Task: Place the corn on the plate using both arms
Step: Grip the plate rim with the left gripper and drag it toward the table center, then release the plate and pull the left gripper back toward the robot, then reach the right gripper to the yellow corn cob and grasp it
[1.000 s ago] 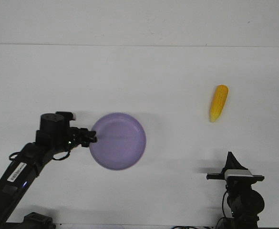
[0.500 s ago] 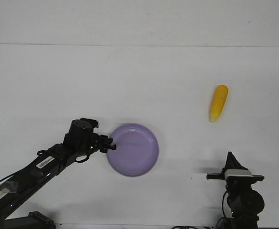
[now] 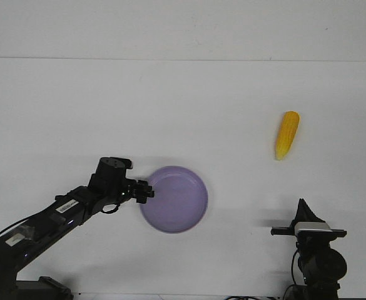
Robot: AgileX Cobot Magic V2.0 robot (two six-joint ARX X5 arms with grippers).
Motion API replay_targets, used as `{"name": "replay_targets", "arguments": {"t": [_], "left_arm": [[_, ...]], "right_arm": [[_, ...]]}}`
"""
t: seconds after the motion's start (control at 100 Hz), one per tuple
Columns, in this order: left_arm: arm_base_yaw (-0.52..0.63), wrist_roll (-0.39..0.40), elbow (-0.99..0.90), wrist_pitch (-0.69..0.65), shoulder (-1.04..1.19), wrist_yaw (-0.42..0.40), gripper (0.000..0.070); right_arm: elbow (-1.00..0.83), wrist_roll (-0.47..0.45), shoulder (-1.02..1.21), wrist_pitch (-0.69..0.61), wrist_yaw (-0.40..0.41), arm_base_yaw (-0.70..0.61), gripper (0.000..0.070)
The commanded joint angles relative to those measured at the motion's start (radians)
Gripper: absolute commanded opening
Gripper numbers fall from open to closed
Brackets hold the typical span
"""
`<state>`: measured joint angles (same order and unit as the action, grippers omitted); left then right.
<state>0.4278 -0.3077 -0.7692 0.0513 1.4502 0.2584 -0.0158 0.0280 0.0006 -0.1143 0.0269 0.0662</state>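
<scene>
White surface (image 3: 183,112) fills almost the whole front view, plain and evenly lit, with a faint seam line running across far back.

On it, far out on my right side, lies the yellow-orange tapered corn cob with bumpy kernels (image 3: 286,135), long axis roughly pointing away from me, narrow tip toward me. Nothing touches it. It is well apart from the round, shallow lavender-purple plate (image 3: 176,200), which sits left of centre and nearer to me.

My left tool (image 3: 146,193) is at the plate's left rim, and I judge it to be opening at that rim, though the fingertips are too small and dark for me to be certain. The left black arm (image 3: 57,212) stretches back toward the lower left corner.

My right tool (image 3: 305,209) sits parked low on the right, pointing up and away, near no object. Its fingers are together.

I read the step in hand as positioning the plate. To do it well, I would keep the plate flat on the surface, letting go of the rim gently so it does not pivot, and leave it within the right arm's reach. Then I would bring the right tool across the cob's thick middle, fingers straddling its width, because the tapered, rounded body is likely to roll or squirt out.
</scene>
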Motion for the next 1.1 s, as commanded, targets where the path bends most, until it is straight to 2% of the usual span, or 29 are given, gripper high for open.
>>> {"name": "replay_targets", "arguments": {"t": [0.0,0.19,0.36,0.4,0.5,0.56,0.63,0.8,0.88,0.98,1.04,1.09], "left_arm": [[0.005,0.007,-0.006,-0.008,0.016,-0.004,0.0467],[-0.003,0.019,-0.008,-0.041,-0.037,-0.003,0.0467],[-0.023,0.058,-0.01,-0.05,-0.272,-0.015,0.0464],[-0.024,0.068,-0.009,-0.042,-0.344,-0.033,0.0464],[-0.024,0.105,-0.006,0.019,-0.522,-0.096,0.0464],[-0.024,0.124,0.018,0.051,-0.624,-0.127,0.0463],[-0.024,0.117,0.088,0.06,-0.745,-0.147,0.0463],[-0.024,0.03,0.263,0.117,-0.998,-0.174,0.0463],[-0.024,0.018,0.279,0.165,-1.057,-0.192,0.0463],[-0.024,0.019,0.279,0.163,-1.073,-0.193,0.0463],[-0.024,0.027,0.279,0.164,-1.072,-0.199,0.0463],[-0.024,0.028,0.279,0.167,-1.066,-0.199,0.0463]], "right_arm": [[0.003,-0.013,0.001,0.01,0.0,0.001,0.0013],[0.003,-0.013,0.0,0.01,0.0,0.001,0.0013],[0.003,-0.016,0.0,0.003,0.001,0.0,0.0013],[0.003,-0.052,0.0,-0.003,0.002,0.001,0.0013],[0.003,-0.215,0.0,-0.007,0.004,0.0,0.0013],[0.003,-0.244,0.0,-0.006,0.003,0.0,0.0013],[0.003,-0.267,0.0,-0.005,0.003,0.0,0.0013],[-0.015,-0.346,0.001,0.054,0.01,0.0,0.0006],[-0.071,-0.368,0.013,0.051,-0.02,-0.001,0.0004],[-0.189,-0.362,0.101,0.048,-0.056,-0.001,0.0007],[-0.27,-0.34,0.187,0.042,-0.053,-0.001,0.0074],[-0.363,-0.309,0.29,0.019,-0.049,-0.002,0.0239]]}}
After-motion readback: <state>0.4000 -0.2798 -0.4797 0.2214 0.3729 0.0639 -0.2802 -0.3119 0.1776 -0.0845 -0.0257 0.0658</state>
